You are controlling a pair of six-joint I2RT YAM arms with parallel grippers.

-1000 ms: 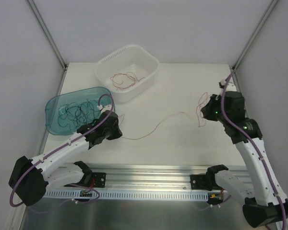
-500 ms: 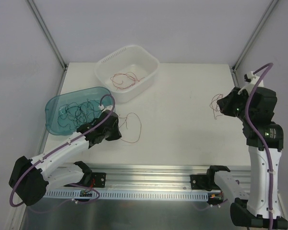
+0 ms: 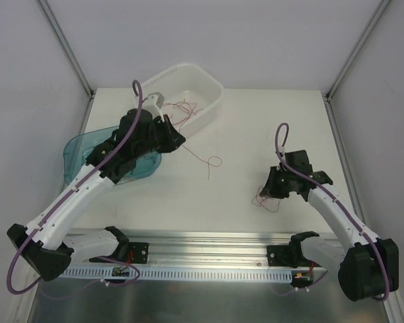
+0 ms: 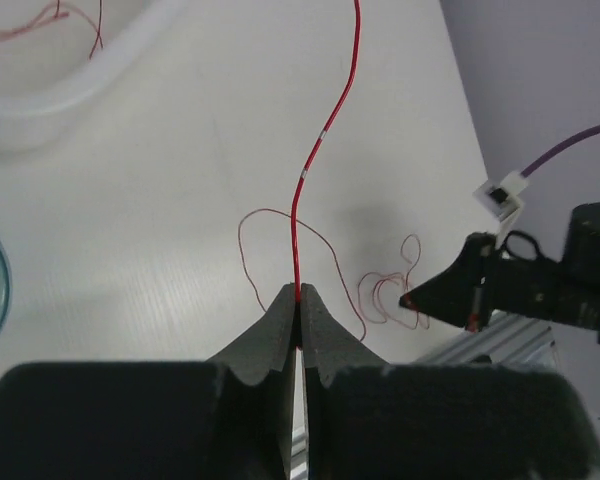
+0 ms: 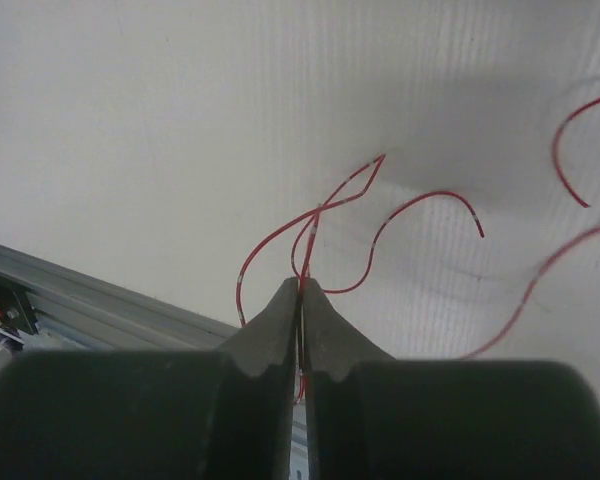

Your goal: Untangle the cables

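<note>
**Ops:** L gripper [image 4: 298, 295] status?

**Me:** I see the tips pressed together, pinching a red wire [image 4: 325, 130]. It runs straight ahead of the tips and out of view. The white basket [image 3: 209, 91] is ahead-left w/ more red wires [image 3: 185, 106] inside.

**Ops:** R side?

**Me:** R gripper [image 5: 300, 283] tips are pinched on a curly red strand [image 5: 380, 225]. Its loops lie on the table [image 5: 130, 100] just ahead of the tips. The blue tub [image 3: 73, 153] is under my L arm.

You ran a white-shelled left arm [image 3: 74, 198] and right arm [image 3: 337, 212] with black joints, thick purple cables [image 3: 136, 101] looped alongside, and matte black wedge-shaped fingers [image 4: 265, 340].
</note>
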